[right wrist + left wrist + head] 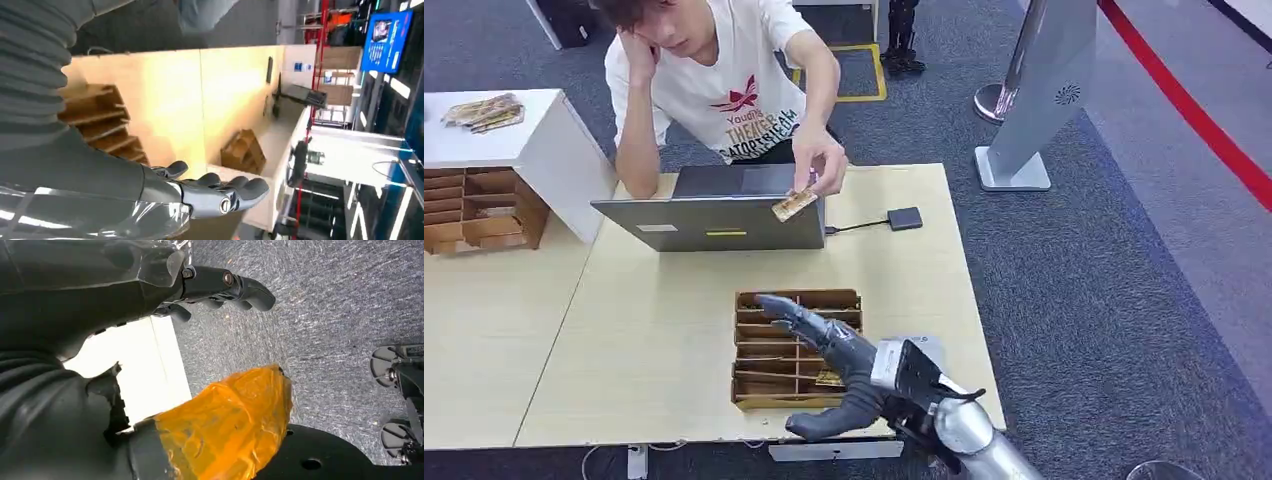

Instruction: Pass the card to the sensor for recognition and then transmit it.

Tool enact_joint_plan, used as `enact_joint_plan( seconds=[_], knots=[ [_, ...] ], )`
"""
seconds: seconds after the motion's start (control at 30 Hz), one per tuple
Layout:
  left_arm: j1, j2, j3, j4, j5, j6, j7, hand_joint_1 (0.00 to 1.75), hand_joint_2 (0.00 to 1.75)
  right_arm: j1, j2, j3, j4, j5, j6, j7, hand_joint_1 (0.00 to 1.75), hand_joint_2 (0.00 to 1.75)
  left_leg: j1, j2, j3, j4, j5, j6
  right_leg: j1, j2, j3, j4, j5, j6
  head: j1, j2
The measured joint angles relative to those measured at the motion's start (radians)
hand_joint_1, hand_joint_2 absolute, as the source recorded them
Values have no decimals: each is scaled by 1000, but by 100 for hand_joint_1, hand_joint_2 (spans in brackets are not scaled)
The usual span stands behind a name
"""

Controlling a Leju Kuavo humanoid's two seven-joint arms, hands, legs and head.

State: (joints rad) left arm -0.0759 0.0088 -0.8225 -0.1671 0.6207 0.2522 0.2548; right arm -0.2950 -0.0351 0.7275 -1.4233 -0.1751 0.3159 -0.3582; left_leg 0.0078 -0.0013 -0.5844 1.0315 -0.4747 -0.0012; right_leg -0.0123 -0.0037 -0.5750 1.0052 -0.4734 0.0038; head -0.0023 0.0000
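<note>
A person seated behind the table pinches a tan card (793,204) above the grey laptop (714,222). The small black sensor (905,218) lies to the right of the laptop, joined to it by a cable. My right hand (842,365) hovers over the wooden card rack (764,345) at the table's near edge, fingers spread and thumb apart, holding nothing. A card (829,378) sits in a near slot of the rack. In the right wrist view the same hand (215,192) is empty beside the rack (100,120). My left hand (220,285) hangs over the carpet, empty, its thumb wrapped in orange tape.
The light wooden table (654,330) has a second table (474,330) joined on its left. A white cabinet (554,150) at the back left has another wooden rack (484,205) in front of it and loose cards (484,110) on top. A grey kiosk stand (1034,100) rises at the back right.
</note>
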Motion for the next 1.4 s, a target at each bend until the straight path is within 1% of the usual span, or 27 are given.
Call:
enact_joint_plan(
  seconds=[0.2,0.27,0.33,0.4,0.53,0.6,0.67,0.77,0.87,0.97,1.1,1.3,1.4],
  knots=[
    [0,-1,0,0,1,1,0,0,0,-2,2,-12,-18,7,-4,3,0,175,0,0,0,0,0,0,0,0,0,0,0,0,0,0],
    [0,-1,0,0,2,3,0,0,0,-2,2,-13,-21,22,-34,3,0,175,0,0,0,0,0,0,0,0,0,0,0,0,0,0],
    [0,-2,0,0,3,7,0,0,0,-2,5,-16,-28,58,-101,6,0,175,0,0,0,0,0,0,0,0,0,0,0,0,0,0],
    [0,-3,0,0,4,8,0,0,0,-5,9,-20,-37,115,-191,12,0,175,0,0,0,0,0,0,0,0,0,0,0,0,0,0],
    [0,-5,0,0,2,9,0,0,0,-24,15,-19,-50,301,-399,30,0,175,0,0,0,0,0,-1,0,0,0,0,0,0,0,0],
    [0,-6,0,0,-1,8,0,0,0,-30,22,-18,-50,418,-509,38,0,175,0,0,0,0,0,-1,0,0,0,0,0,0,0,0],
    [0,-8,0,0,-5,8,0,0,0,-31,28,-18,-50,509,-602,47,0,175,0,0,0,0,0,-1,0,0,0,0,0,0,0,0],
    [-1,-9,0,0,-13,6,0,0,0,-31,35,-10,-43,646,-731,67,0,175,0,0,0,0,0,-1,0,0,0,0,0,0,0,0],
    [-1,-9,0,0,-18,-1,1,0,0,-35,41,-4,-25,764,-823,94,0,175,0,0,0,0,0,-1,0,0,0,0,0,0,0,0],
    [-2,-9,0,0,-26,-5,1,0,0,-47,44,5,4,868,-871,126,0,175,0,0,0,0,0,-1,0,0,0,0,0,0,0,0],
    [-2,-10,0,0,-33,-13,2,0,0,-72,53,16,58,973,-906,165,0,175,0,0,0,0,1,-1,0,0,0,0,0,0,0,0],
    [-5,-13,-1,0,-42,-22,6,0,0,-106,68,21,145,1162,-976,221,0,175,0,0,0,0,1,-1,0,0,0,0,0,0,0,0],
    [-8,-13,-5,0,-45,-24,10,0,0,-118,72,22,169,1222,-994,239,0,175,0,0,0,0,1,-1,0,0,0,0,0,0,0,0]
  ],
)
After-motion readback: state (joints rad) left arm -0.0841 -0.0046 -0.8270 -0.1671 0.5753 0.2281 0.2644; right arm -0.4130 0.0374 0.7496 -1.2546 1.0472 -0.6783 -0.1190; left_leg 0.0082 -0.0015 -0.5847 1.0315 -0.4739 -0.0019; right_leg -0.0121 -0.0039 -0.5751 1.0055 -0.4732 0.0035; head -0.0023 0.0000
